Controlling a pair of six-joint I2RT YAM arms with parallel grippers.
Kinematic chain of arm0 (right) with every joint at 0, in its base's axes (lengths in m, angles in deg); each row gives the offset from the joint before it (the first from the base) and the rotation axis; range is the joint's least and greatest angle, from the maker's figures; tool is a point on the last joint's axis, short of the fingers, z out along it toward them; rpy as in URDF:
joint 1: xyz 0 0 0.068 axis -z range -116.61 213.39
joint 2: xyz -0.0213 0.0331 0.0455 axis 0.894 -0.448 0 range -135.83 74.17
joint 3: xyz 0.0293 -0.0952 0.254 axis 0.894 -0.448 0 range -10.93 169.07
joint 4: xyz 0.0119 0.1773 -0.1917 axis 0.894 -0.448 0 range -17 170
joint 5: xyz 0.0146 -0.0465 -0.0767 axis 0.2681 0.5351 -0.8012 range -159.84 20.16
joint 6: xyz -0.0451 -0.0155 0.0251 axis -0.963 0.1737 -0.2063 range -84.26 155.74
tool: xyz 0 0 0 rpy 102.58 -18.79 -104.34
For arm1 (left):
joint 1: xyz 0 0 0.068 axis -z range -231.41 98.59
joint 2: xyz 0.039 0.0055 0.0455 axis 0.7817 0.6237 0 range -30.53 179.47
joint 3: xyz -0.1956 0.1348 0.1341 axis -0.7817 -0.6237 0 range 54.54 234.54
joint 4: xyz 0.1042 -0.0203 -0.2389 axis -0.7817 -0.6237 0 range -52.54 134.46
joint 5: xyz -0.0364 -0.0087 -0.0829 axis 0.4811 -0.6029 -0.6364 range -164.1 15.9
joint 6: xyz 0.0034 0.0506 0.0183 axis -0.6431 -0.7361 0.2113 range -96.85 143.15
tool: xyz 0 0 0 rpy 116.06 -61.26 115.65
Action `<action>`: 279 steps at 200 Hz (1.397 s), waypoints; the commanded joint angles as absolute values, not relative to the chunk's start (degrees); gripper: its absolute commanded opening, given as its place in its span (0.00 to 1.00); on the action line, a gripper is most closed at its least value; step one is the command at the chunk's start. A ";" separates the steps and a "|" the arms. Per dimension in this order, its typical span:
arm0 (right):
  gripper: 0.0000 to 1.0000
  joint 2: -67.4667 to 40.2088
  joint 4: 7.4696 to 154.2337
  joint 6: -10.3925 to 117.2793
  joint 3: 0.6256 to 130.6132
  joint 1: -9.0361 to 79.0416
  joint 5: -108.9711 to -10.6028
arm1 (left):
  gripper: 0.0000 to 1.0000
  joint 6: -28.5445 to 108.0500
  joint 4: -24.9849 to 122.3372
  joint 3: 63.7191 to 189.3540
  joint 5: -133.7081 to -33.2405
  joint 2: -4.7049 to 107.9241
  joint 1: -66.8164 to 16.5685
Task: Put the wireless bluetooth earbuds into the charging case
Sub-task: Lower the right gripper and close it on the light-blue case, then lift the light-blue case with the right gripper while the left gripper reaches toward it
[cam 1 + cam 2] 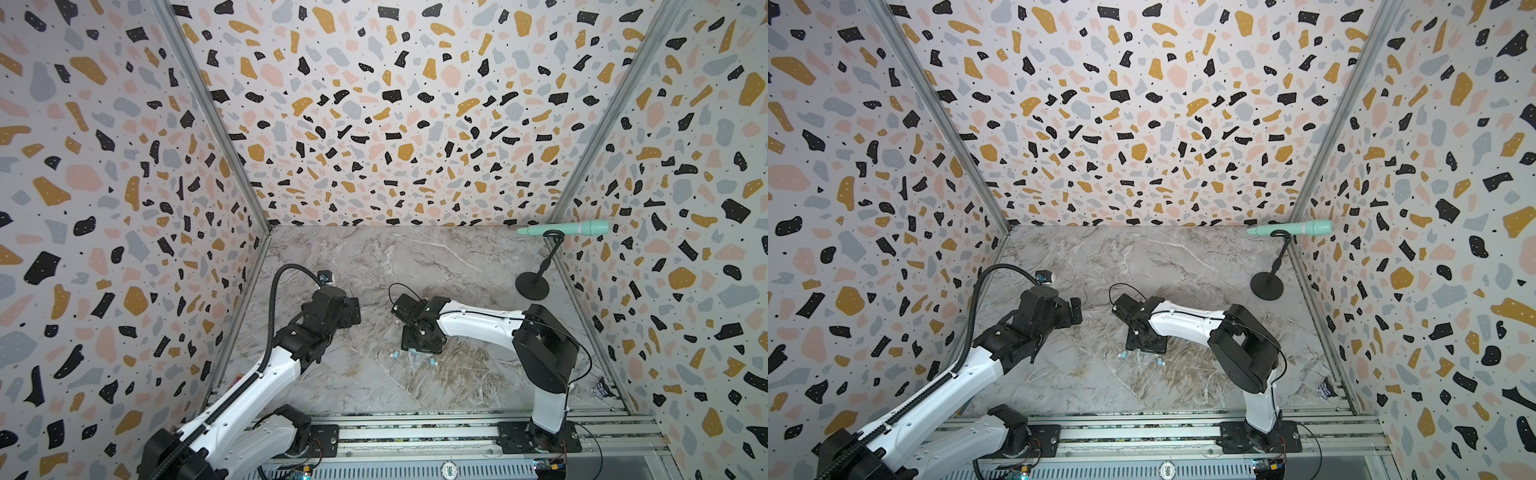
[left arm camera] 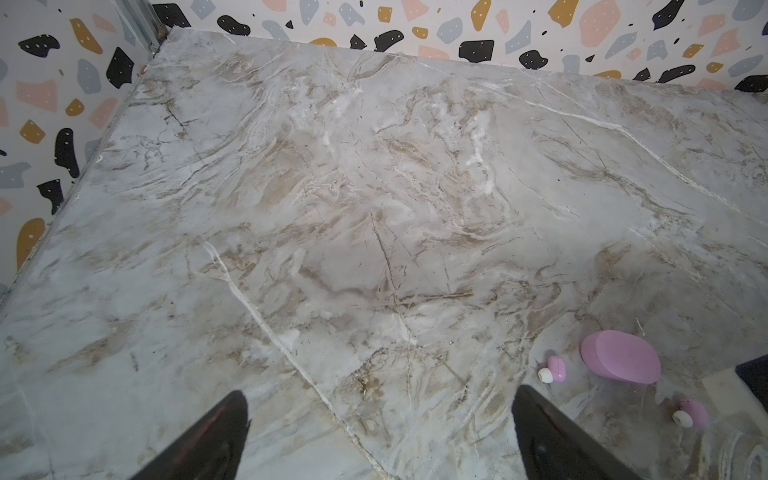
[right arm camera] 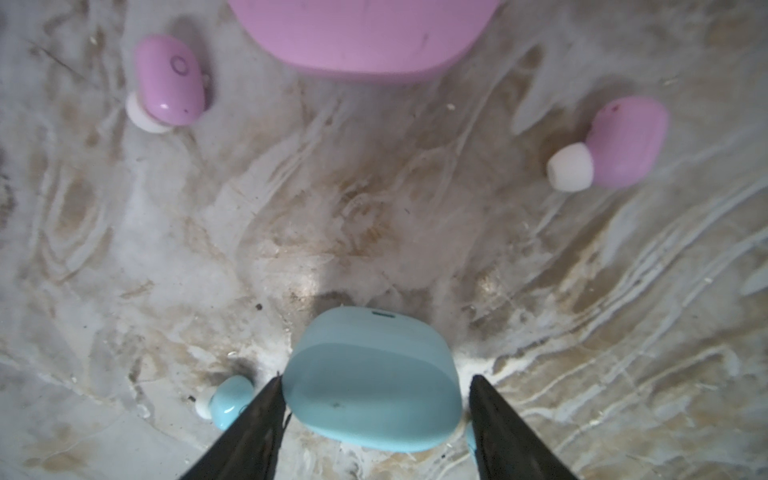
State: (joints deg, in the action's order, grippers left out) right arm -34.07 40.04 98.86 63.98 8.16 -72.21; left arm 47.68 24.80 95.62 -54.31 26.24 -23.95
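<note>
Fingers (image 3: 249, 428) of the right gripper (image 3: 376, 380) stood apart, one on each side of the blue charging case (image 3: 374, 399), which lay flat on the marble table (image 3: 374, 232). One finger touched the case's side, and the other showed a thin gap, so the case looked straddled rather than gripped.

As far as the views showed, none of the task was done. The blue case appeared shut and no earbud sat in either case. One blue earbud (image 3: 228, 401) lay just beside the blue case, against the outer face of the touching finger. A top view showed the second blue earbud (image 1: 432, 362) near the case on its other side. The pink charging case (image 3: 365, 37) lay beyond the blue case, away from the fingers and also apparently shut, with the two pink earbuds (image 3: 170, 81) (image 3: 623, 143) flanking it. By my reading, a lid had yet to be opened and four earbuds seated.

The left gripper (image 2: 382, 449) hung well apart from the blue case with its fingers spread wide and empty.
</note>
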 commanded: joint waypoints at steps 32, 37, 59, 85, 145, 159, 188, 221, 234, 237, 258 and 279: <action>0.66 -34.49 39.79 98.62 63.21 8.42 -72.56 | 1.00 46.54 24.73 97.51 -54.31 26.63 -23.73; 0.66 -34.55 39.76 98.63 63.21 8.37 -72.63 | 1.00 46.58 24.73 97.54 -54.25 26.62 -23.72; 0.64 -34.28 39.36 98.79 63.24 8.37 -73.13 | 1.00 46.58 24.71 97.54 -54.27 26.67 -23.73; 0.60 -33.68 39.14 98.85 63.14 8.37 -73.92 | 1.00 46.54 24.68 97.52 -54.23 26.70 -23.73; 0.16 -31.11 39.08 96.44 63.51 8.26 -76.04 | 1.00 46.11 24.88 97.55 -55.02 26.57 -23.73; 0.00 -29.56 39.39 94.98 63.46 8.36 -76.85 | 1.00 45.67 25.70 97.19 -56.11 25.75 -23.66; 0.00 -25.31 42.27 89.30 63.04 8.65 -78.07 | 1.00 44.50 29.11 94.98 -57.67 21.97 -23.33; 0.00 -19.89 47.12 80.98 62.06 11.20 -76.38 | 1.00 43.01 35.26 91.37 -57.33 16.67 -22.94; 0.00 -17.87 50.56 77.34 60.55 13.16 -72.81 | 1.00 41.96 38.46 89.34 -57.06 14.14 -22.85; 0.00 -17.37 51.36 76.47 60.25 13.70 -71.73 | 1.00 41.74 39.30 88.80 -57.10 13.54 -22.85; 0.00 -15.20 54.76 71.97 59.41 16.23 -66.70 | 1.00 39.18 44.05 86.22 -59.44 10.44 -22.62; 0.00 -14.22 55.37 67.13 60.83 16.89 -65.13 | 1.00 32.69 45.39 86.26 -62.02 10.24 -21.05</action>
State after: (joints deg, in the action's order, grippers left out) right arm -16.44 52.32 75.56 59.92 16.49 -69.26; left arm 40.51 38.22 86.48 -58.75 10.85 -22.84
